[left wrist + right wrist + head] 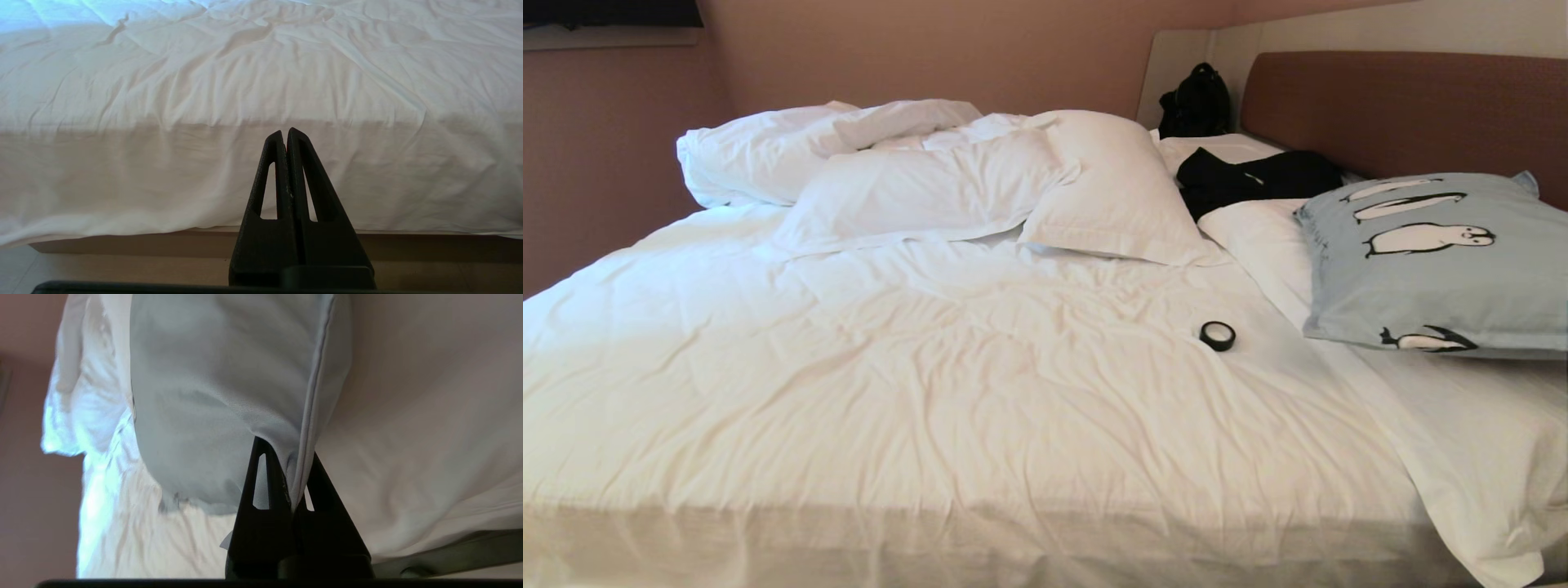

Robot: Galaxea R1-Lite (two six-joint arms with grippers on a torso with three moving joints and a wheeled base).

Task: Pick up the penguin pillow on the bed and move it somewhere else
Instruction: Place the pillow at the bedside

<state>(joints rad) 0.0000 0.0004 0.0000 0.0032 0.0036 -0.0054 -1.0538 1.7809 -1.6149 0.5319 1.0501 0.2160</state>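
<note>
The penguin pillow (1437,261) lies at the right side of the bed (947,384), pale blue-grey with black-and-white penguins, close to the brown headboard. In the right wrist view its plain face (220,396) fills the middle, and my right gripper (292,457) is shut on the pillow's flanged edge, with the fabric pinched between the two black fingers. That gripper is outside the head view. My left gripper (284,132) is shut on nothing, held low in front of the bed's near side.
White pillows (1111,188) and a bunched duvet (792,147) lie at the back of the bed. A black tape roll (1218,335) sits on the sheet near the penguin pillow. Black clothing (1258,180) and a black bag (1196,102) are by the headboard.
</note>
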